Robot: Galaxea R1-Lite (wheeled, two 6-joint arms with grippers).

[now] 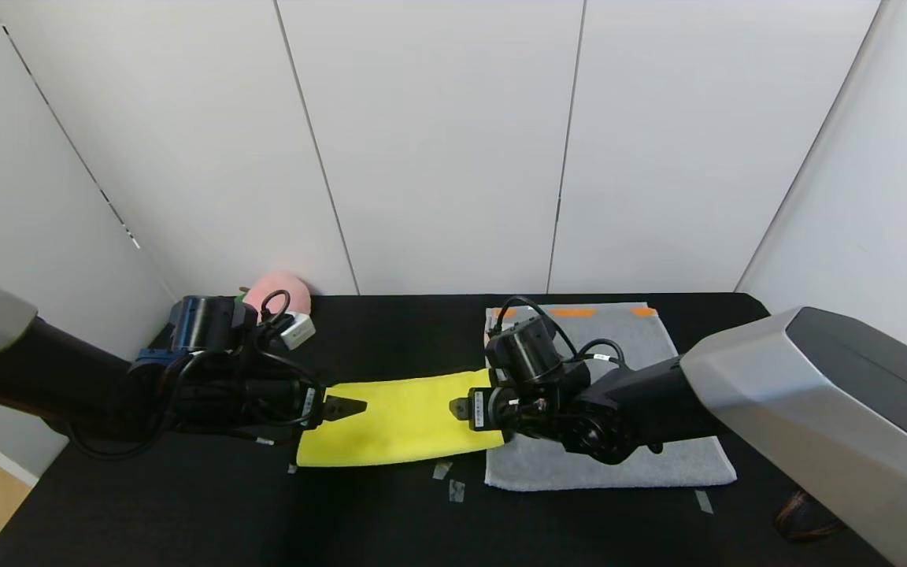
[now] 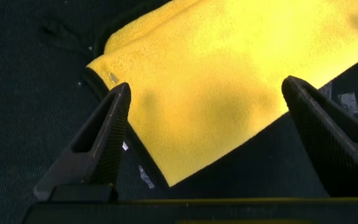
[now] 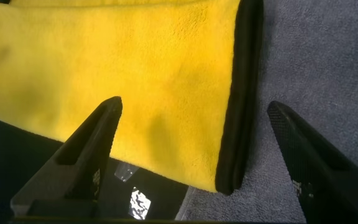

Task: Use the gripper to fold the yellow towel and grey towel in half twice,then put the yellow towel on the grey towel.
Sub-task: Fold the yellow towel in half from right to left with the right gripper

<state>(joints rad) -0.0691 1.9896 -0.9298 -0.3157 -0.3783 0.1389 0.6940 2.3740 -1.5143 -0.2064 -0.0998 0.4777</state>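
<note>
On the black tabletop [image 1: 186, 512] the grey towel [image 1: 682, 465] was the largest thing, spread flat on the robot's right side with its orange-marked band at the far edge, and by the look of it not yet folded at all. Just beside it lay the yellow towel [image 1: 398, 421], a long narrow strip running left to right; its black-trimmed right end overlapped the grey towel's near-left corner, as the right wrist view showed. That narrow shape suggested one fold in half was already made, so a second fold of the yellow, both folds of the grey, and the stacking were left to do. The left tool [image 1: 341, 409] hovered over the strip's left end with its fingers spread wide and nothing between them; the left wrist view showed only yellow cloth beneath the gap. The right tool [image 1: 460, 409] hung over the right end, likewise wide apart and holding nothing. A pink plush toy [image 1: 280, 287] sat at the far edge behind the left arm, and small bits of tape [image 1: 453, 490] lay on the tabletop near the towels.
</note>
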